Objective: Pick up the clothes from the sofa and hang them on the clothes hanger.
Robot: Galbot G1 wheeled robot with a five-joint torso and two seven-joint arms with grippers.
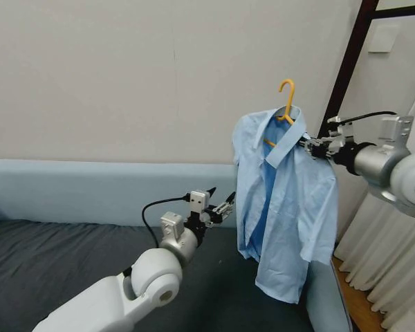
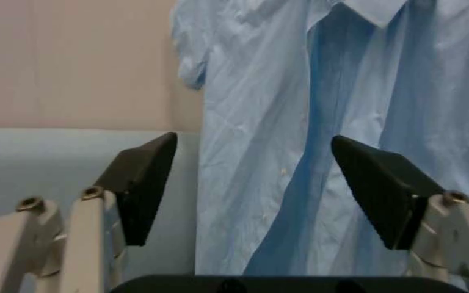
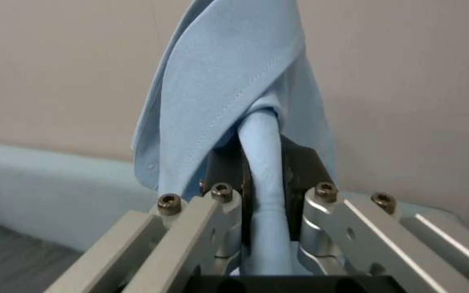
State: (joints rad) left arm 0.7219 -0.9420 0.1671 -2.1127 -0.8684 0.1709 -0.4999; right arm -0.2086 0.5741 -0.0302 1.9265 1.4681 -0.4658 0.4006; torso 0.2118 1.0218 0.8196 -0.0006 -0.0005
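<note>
A light blue shirt (image 1: 283, 200) hangs in the air on an orange hanger (image 1: 286, 97), in front of the wall above the sofa's right end. My right gripper (image 1: 310, 146) is shut on the shirt at its shoulder beside the collar; in the right wrist view the fabric (image 3: 218, 104) is pinched between the black pads (image 3: 304, 168). My left gripper (image 1: 225, 207) is open, low and to the left of the shirt's side, apart from it. The left wrist view shows its fingers (image 2: 145, 183) spread wide with the shirt (image 2: 300, 134) hanging beyond them.
The sofa has a dark grey seat (image 1: 48, 263) and a pale blue back (image 1: 76, 190). A dark vertical frame (image 1: 346, 69) rises at the right by the wall. White curtains (image 1: 387, 270) and a wooden floor (image 1: 360, 304) lie at the far right.
</note>
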